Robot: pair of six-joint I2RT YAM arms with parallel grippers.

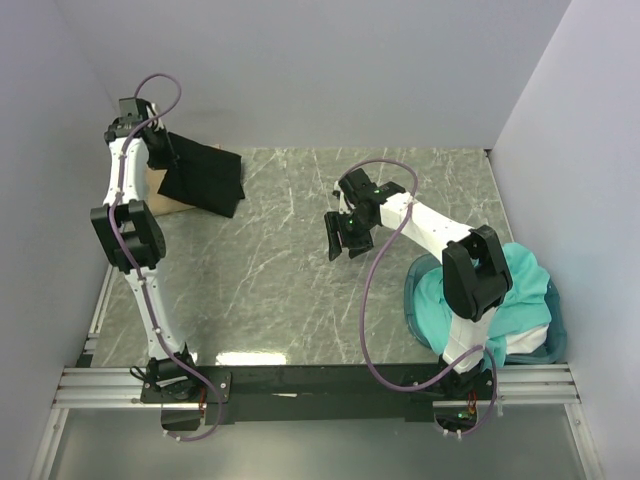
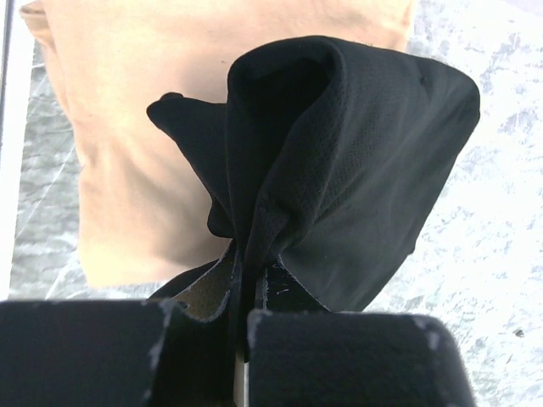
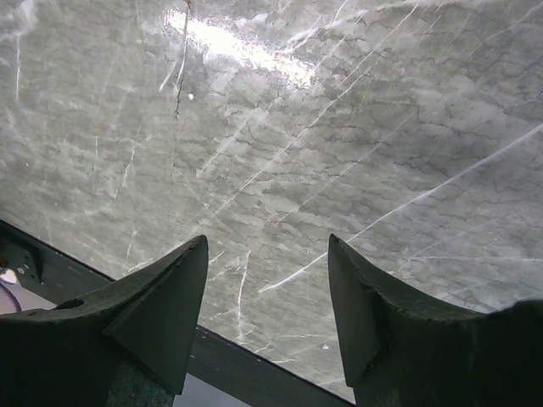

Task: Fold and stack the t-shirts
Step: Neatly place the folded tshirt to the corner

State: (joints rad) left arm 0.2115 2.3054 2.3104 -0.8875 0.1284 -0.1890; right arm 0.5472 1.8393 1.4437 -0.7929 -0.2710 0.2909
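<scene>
Two shirts look nearly done. At ten o'clock your left gripper (image 2: 243, 292) is clamped on the black shirt (image 1: 205, 178), which lies partly over the folded tan shirt (image 2: 127, 127), its long side running roughly ten to four. Mid-table, the right gripper (image 3: 267, 297) hangs with jaws apart and empty. At four o'clock, crumpled teal shirts (image 1: 520, 290) fill the tub (image 1: 413, 300), not yet folded.

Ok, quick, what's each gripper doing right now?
Left gripper: shut on the black t-shirt.
Right gripper: open, holding nothing.
</scene>
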